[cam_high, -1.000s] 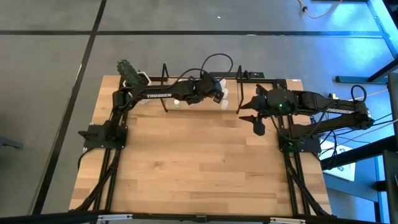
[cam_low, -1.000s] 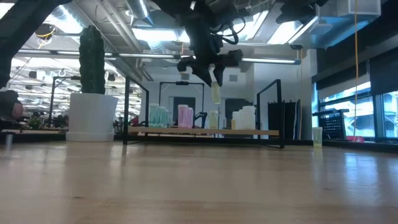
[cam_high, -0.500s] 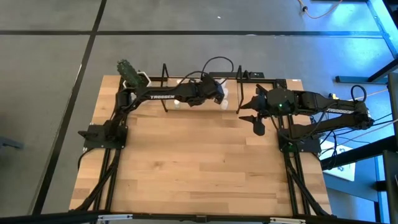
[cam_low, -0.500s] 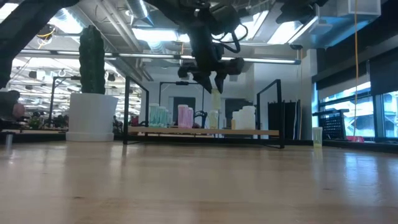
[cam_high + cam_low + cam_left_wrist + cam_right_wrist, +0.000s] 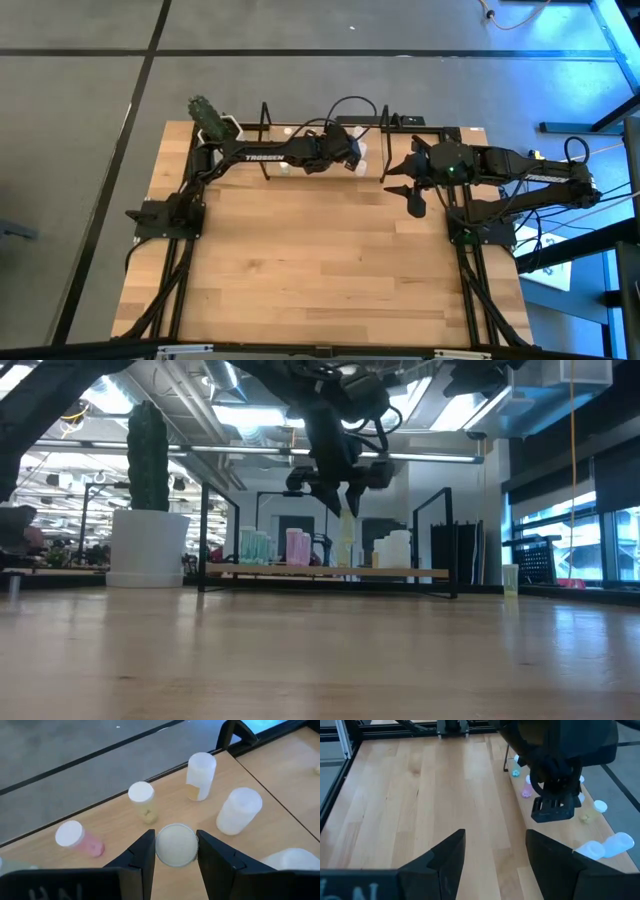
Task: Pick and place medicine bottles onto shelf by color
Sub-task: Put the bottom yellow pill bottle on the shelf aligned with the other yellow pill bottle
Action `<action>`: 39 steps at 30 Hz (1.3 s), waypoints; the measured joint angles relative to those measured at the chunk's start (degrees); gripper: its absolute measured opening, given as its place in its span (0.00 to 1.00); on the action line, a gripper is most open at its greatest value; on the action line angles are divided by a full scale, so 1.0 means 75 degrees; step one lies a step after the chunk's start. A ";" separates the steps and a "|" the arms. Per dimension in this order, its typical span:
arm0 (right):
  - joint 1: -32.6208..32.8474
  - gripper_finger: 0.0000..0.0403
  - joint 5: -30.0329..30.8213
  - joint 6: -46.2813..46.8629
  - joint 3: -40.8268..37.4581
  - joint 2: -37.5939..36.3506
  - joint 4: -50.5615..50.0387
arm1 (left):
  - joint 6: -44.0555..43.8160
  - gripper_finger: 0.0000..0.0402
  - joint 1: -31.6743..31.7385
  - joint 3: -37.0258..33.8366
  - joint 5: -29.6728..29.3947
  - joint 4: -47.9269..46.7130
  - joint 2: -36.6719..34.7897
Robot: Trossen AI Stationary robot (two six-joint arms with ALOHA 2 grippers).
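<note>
Yellow bottle [image 5: 175, 844] pinched in left hand [image 5: 175, 851] above shelf [image 5: 330, 572]

High view: left hand [image 5: 352, 160] and its arm cover much of the shelf [image 5: 400, 125]; bottles there [image 5: 288, 166] too small to sort by colour.

Left wrist view: held bottle [image 5: 175, 844] shows only its round top, body hidden between fingers [image 5: 142, 857]; a white bottle [image 5: 292, 859] cut off at frame edge.

Low view: bottles on the shelf floor overlap; count uncertain. Right hand not identifiable here.

Right wrist view: left arm blocks part of the bottle row [image 5: 585, 817]; own fingers [image 5: 451, 860] cut off by the frame.
</note>
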 joint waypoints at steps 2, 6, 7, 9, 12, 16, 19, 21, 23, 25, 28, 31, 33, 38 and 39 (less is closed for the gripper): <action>0.0000 0.52 0.0000 0.0000 0.0000 0.0000 -0.0003 | -0.0006 0.29 -0.0002 0.0002 0.0009 -0.0021 0.0012; 0.0000 0.52 0.0000 0.0000 0.0000 0.0000 -0.0003 | -0.0013 0.29 -0.0027 0.0002 0.0059 -0.0022 0.0017; 0.0000 0.52 0.0000 0.0003 0.0000 0.0000 -0.0003 | -0.0010 0.29 -0.0043 0.0002 0.0057 -0.0028 0.0017; 0.0000 0.52 0.0000 0.0000 0.0000 0.0000 -0.0003 | -0.0009 0.29 -0.0057 0.0002 0.0000 -0.0054 0.0017; 0.0000 0.52 0.0000 0.0002 0.0000 0.0000 -0.0003 | -0.0009 0.29 -0.0046 0.0002 -0.0012 -0.0058 0.0034; 0.0000 0.52 0.0000 0.0003 0.0000 0.0000 -0.0009 | -0.0009 0.29 -0.0040 -0.0001 0.0009 -0.0063 0.0200; 0.0000 0.52 0.0000 0.0003 0.0000 0.0000 -0.0006 | -0.0009 0.29 -0.0040 0.0002 0.0015 -0.0038 0.0277; 0.0000 0.52 0.0000 0.0003 0.0000 0.0000 -0.0006 | -0.0006 0.29 -0.0035 0.0002 0.0010 0.0005 0.0275; 0.0000 0.52 0.0000 0.0003 0.0000 0.0000 -0.0005 | -0.0003 0.29 -0.0006 0.0002 0.0004 -0.0027 0.0268; 0.0000 0.52 0.0000 0.0003 0.0000 0.0000 -0.0003 | -0.0003 0.29 0.0048 0.0002 -0.0009 -0.0076 0.0269; 0.0000 0.52 0.0000 0.0003 0.0000 0.0000 -0.0006 | -0.0003 0.29 0.0115 0.0008 0.0014 -0.0034 0.0320; 0.0000 0.52 0.0000 0.0003 0.0000 0.0000 -0.0006 | -0.0005 0.29 0.0121 -0.0001 0.0097 -0.0077 0.0376; 0.0000 0.52 0.0000 0.0003 0.0000 0.0000 -0.0004 | -0.0004 0.29 0.0115 0.0002 0.0067 -0.0033 0.0357; 0.0000 0.52 0.0000 0.0003 0.0000 0.0000 -0.0006 | 0.0005 0.29 0.0181 0.0002 0.0023 -0.0052 0.0356; 0.0000 0.52 0.0000 0.0003 0.0000 0.0000 -0.0006 | 0.0029 0.29 0.0195 0.0002 0.0046 -0.0052 0.0369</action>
